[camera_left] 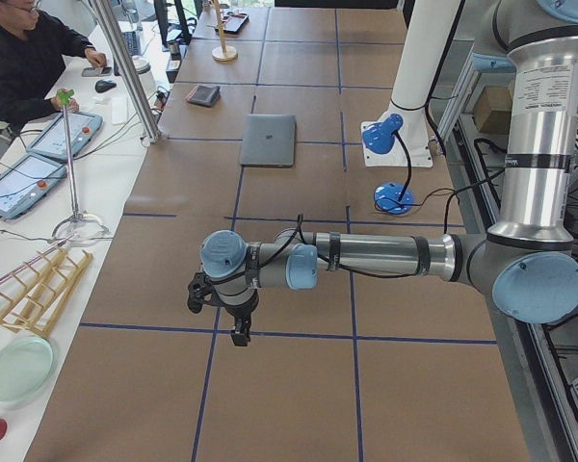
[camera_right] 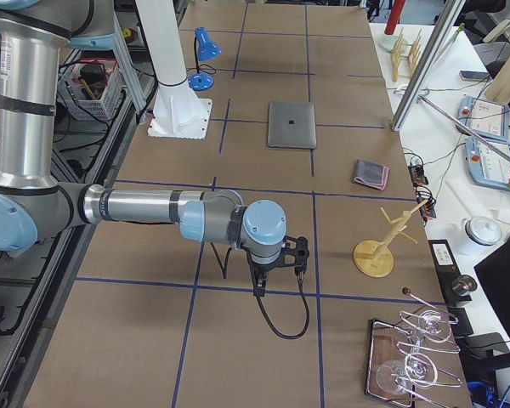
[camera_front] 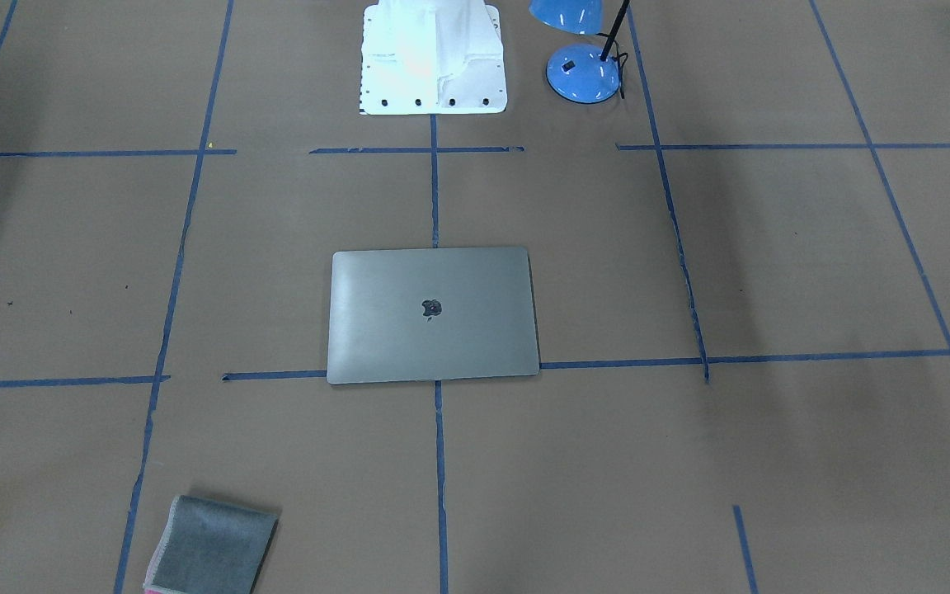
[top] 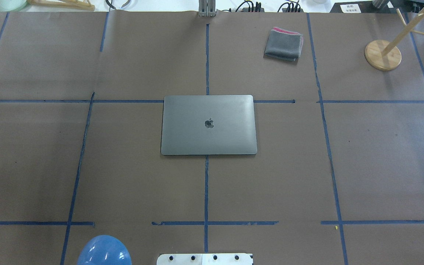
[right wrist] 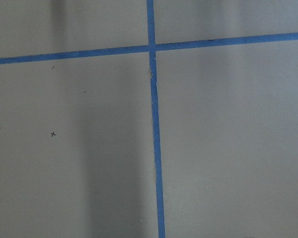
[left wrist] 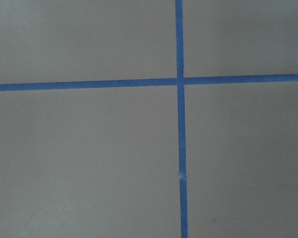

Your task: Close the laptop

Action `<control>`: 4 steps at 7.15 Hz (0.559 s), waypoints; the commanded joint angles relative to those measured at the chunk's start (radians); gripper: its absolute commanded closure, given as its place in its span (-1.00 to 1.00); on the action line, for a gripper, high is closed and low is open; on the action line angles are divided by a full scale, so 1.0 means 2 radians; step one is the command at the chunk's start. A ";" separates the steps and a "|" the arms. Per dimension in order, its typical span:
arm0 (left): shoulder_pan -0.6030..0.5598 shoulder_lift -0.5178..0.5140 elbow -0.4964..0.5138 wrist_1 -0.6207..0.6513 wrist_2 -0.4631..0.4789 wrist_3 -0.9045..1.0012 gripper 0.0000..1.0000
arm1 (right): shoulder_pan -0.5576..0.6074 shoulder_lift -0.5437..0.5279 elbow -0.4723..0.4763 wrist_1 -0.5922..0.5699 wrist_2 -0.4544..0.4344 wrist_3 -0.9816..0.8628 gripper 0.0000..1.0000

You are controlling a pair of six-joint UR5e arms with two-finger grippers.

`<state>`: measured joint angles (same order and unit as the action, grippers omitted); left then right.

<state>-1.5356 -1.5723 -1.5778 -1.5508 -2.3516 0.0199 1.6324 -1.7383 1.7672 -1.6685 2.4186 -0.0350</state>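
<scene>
The laptop seems already shut flat on the worktop, far from the left claw and right claw, and I cannot tell if they are open, so more pushing could scratch it.

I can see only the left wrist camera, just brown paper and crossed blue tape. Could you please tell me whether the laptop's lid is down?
Observer: Yes, the laptop lies flat with its lid down, in the middle of the table.
Operator: Thank you. Is the left gripper anywhere near it?
Observer: No, the left gripper hangs above the table's left end, well apart from the laptop.
Operator: And the right one, please?
Observer: The right gripper hangs above the opposite end, also well apart. I cannot tell whether either one is open.
</scene>
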 commanded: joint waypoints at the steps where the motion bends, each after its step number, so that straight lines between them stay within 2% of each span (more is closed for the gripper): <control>1: 0.000 0.000 0.001 -0.002 0.002 0.000 -1.00 | 0.000 -0.001 -0.004 0.001 -0.003 -0.004 -1.00; 4: 0.000 -0.002 0.001 -0.001 0.002 0.000 -1.00 | 0.000 -0.001 -0.004 0.001 -0.003 -0.002 -1.00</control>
<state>-1.5355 -1.5751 -1.5765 -1.5525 -2.3483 0.0199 1.6322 -1.7394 1.7598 -1.6674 2.4130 -0.0404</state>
